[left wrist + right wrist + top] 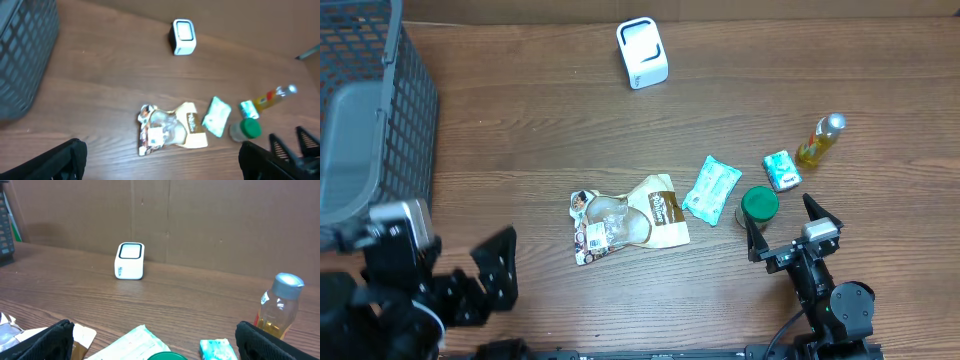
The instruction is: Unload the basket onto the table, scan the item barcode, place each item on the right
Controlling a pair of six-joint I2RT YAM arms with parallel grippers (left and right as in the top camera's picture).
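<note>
Now both tools hang wide open and empty at the near edge of the tabletop (520, 130), touching nothing. The left tool (160, 146) sits at the near left, with its black fingers (65, 160) framing the spread of goods. The right tool (780, 212) sits at the near right, close to the jar (759, 205).

The scanner (642, 53) stands alone at the far middle, well apart from everything else. It is a small white box with rounded corners and a pale window ringed in black on its top face. From the right wrist it shows a little dark print low on its left side.

Five items lie in a loose row across the middle.
- Leftmost is a crumpled bag (625, 222), lying flat. It is clear in the centre, with a printed white end on the left and a tan end with a brown label on the right.
- Just right of it lies a flat teal pouch (711, 189), tilted.
- The jar, with its green lid, stands near the pouch's lower corner.
- A small teal packet (782, 170) lies beyond the jar.
- A yellow bottle (820, 140) with a silver cap stands farthest right.

No barcode can be made out on any of them.

A dark mesh basket (380, 110) fills the far left.
</note>
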